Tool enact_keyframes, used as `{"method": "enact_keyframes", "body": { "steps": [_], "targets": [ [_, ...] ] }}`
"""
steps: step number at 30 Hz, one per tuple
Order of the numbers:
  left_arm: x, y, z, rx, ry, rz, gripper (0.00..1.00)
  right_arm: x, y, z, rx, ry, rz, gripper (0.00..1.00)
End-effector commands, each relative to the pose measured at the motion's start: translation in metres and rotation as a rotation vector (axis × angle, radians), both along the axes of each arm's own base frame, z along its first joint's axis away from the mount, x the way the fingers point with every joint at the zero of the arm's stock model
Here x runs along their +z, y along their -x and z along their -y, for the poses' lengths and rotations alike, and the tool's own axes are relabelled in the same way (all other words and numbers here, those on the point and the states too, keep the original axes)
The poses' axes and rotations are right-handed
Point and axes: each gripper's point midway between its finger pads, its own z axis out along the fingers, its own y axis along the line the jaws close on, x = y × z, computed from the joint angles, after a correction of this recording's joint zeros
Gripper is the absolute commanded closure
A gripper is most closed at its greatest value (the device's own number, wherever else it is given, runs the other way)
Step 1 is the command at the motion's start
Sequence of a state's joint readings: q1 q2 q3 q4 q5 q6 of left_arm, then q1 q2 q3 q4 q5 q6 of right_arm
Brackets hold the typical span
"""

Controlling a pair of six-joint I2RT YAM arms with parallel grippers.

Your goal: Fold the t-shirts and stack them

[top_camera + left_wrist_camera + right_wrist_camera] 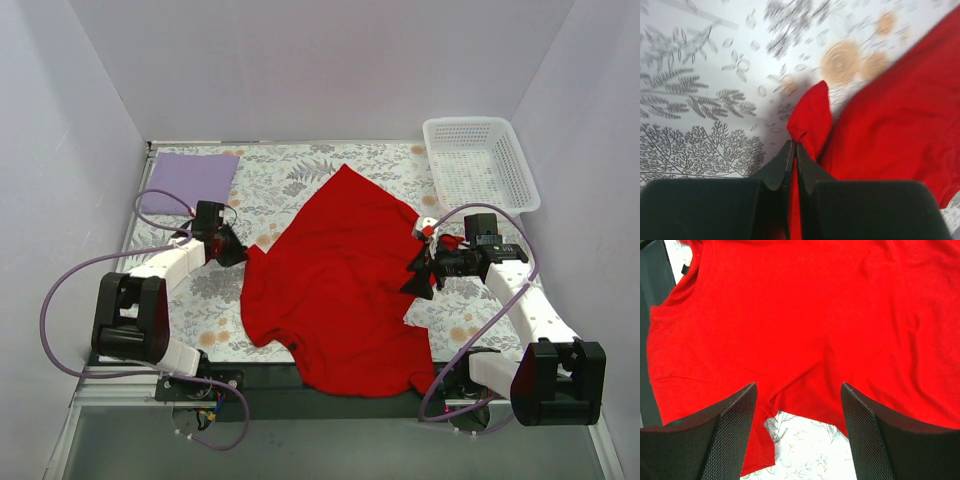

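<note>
The bright red t-shirt (340,280) lies spread and rumpled across the middle of the floral table. At its left edge sits my left gripper (240,255). In the left wrist view that gripper (794,148) is shut on a raised fold of the red t-shirt (812,117), with cloth running between the jaws. My right gripper (416,278) hovers at the shirt's right edge. It stands open (799,388) over the red cloth (805,315), with nothing between its fingers. The pale lavender t-shirt (188,180) lies as a flat rectangle at the back left.
A white mesh basket (478,160) stands at the back right corner. Grey walls close the table in on three sides. The table's flowered cover (300,180) shows between the shirts. Purple cables loop beside both arm bases.
</note>
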State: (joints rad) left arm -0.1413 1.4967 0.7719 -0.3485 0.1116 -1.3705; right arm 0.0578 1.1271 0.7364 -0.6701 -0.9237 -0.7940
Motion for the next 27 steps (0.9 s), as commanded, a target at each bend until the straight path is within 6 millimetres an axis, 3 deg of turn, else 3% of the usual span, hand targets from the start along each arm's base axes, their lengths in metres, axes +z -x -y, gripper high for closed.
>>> {"method": "enact_keyframes", "body": {
  "steps": [1,3,4,8,18,27],
  "targets": [
    [0.074,-0.04,-0.015,-0.006,-0.096,0.233,1.0,0.008,-0.001,-0.002,0.017,-0.03,0.05,0.26],
    [0.1,-0.048,-0.025,0.0,-0.156,0.307,1.0,0.008,-0.001,-0.002,0.016,-0.033,0.052,0.26],
    [0.123,-0.055,-0.027,0.003,-0.169,0.366,1.0,0.008,-0.002,-0.002,0.016,-0.032,0.053,0.26],
    [0.159,-0.066,-0.035,-0.008,-0.231,0.438,1.0,0.008,-0.002,-0.002,0.015,-0.033,0.048,0.26],
    [0.179,-0.075,-0.048,0.016,-0.306,0.456,1.0,0.007,-0.003,0.0,0.009,-0.034,0.05,0.26],
    [0.182,-0.077,-0.054,0.025,-0.339,0.449,1.0,0.005,-0.003,0.001,0.007,-0.028,0.046,0.26]
  ]
}}
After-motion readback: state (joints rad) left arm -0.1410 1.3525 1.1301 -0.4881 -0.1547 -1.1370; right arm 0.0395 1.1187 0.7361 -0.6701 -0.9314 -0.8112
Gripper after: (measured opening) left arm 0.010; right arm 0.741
